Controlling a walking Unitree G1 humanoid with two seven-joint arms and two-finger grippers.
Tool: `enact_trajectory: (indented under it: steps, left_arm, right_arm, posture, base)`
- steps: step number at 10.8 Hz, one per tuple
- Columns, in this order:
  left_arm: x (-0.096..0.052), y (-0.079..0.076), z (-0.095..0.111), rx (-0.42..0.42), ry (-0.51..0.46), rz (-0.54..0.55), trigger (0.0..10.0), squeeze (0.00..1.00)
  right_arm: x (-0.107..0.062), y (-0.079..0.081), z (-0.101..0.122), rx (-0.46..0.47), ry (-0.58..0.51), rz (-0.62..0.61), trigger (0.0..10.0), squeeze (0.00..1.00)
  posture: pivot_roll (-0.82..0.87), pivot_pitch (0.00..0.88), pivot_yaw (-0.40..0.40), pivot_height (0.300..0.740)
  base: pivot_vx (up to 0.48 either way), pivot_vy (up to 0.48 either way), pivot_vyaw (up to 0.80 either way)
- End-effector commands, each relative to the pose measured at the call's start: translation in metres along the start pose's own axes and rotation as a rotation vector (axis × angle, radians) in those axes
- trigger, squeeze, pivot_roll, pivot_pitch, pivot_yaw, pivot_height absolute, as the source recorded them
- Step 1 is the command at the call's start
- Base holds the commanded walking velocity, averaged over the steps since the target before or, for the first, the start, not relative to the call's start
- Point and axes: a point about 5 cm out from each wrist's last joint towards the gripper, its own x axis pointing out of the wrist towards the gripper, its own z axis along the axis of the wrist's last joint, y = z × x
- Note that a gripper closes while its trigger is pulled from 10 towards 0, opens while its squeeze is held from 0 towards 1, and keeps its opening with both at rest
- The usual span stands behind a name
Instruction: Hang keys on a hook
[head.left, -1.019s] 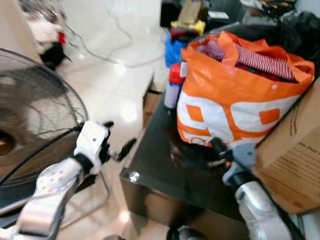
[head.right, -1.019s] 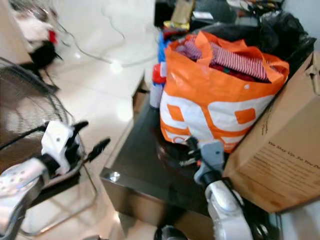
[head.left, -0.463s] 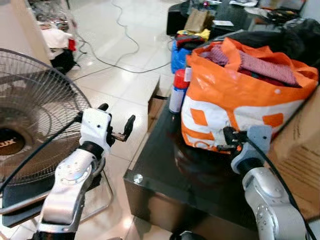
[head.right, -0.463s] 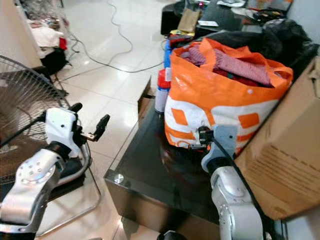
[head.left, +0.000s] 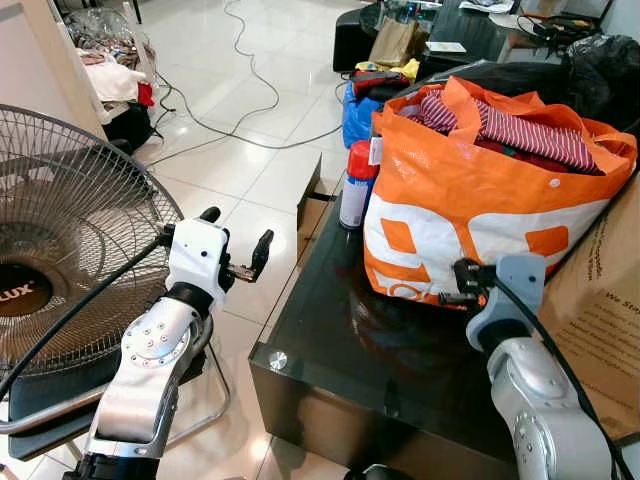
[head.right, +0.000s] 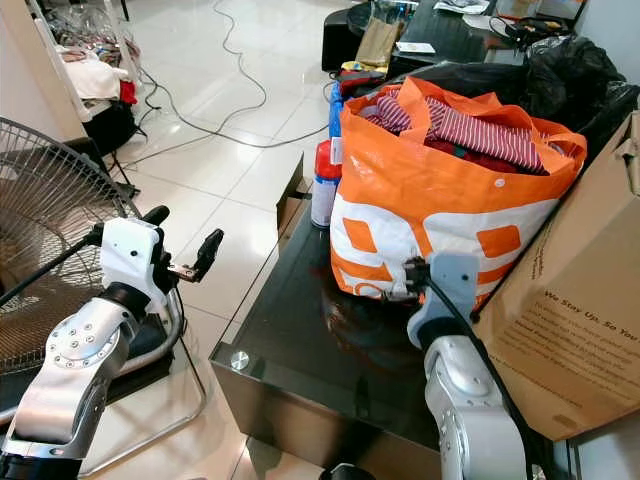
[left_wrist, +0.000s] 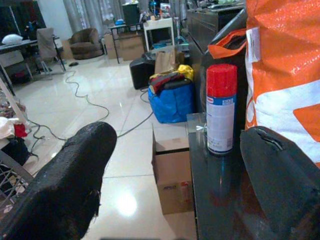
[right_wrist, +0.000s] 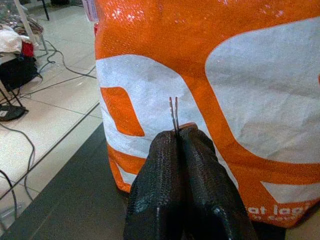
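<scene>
My right gripper (right_wrist: 177, 136) is shut on a thin metal loop (right_wrist: 174, 114) that sticks out between its fingertips; it looks like a key ring, and I cannot make out any keys below it. This gripper (head.left: 462, 282) hovers over the black glass table (head.left: 330, 345), close against the front of the orange and white bag (head.left: 480, 200). My left gripper (head.left: 238, 234) is open and holds nothing. It is raised over the tiled floor, left of the table and beside the fan (head.left: 60, 250).
A red-capped spray can (head.left: 356, 185) stands on the table's far left edge next to the bag of clothes. A large cardboard box (head.left: 605, 310) sits at the right. On the floor are a small box (left_wrist: 172, 175), a blue bag (left_wrist: 172, 100) and cables (head.left: 215, 125).
The head camera has swung and steadied, so the blur is gone. Both arms keep nearly the same pose; the left gripper sits a little higher and the right stays shut by the bag.
</scene>
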Motion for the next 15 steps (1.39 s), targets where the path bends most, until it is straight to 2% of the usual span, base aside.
enact_trajectory:
  steps: [1, 8, 15]
  left_arm:
    - [0.001, -0.003, -0.003, 0.003, 0.008, -0.013, 10.0, 0.0]
    - [-0.0013, -0.005, -0.0063, 0.012, 0.01, -0.027, 10.0, 0.0]
    - [-0.0013, -0.004, -0.006, 0.018, 0.01, -0.027, 10.0, 0.0]
  right_arm:
    - [0.0001, -0.0023, -0.0015, -0.008, 0.009, -0.017, 10.0, 0.0]
    - [-0.0006, 0.0018, -0.0036, 0.004, 0.014, 0.007, 10.0, 0.0]
    - [0.0003, 0.0022, -0.0026, 0.004, 0.012, 0.007, 10.0, 0.0]
  posture:
    - [0.0, 0.0, -0.022, 0.74]
    - [0.01, 0.0, -0.024, 0.74]
    - [0.01, 0.0, -0.025, 0.74]
  base:
    - [0.0, 0.0, 0.0]
    - [0.0, 0.0, 0.0]
    - [-0.251, 0.0, 0.0]
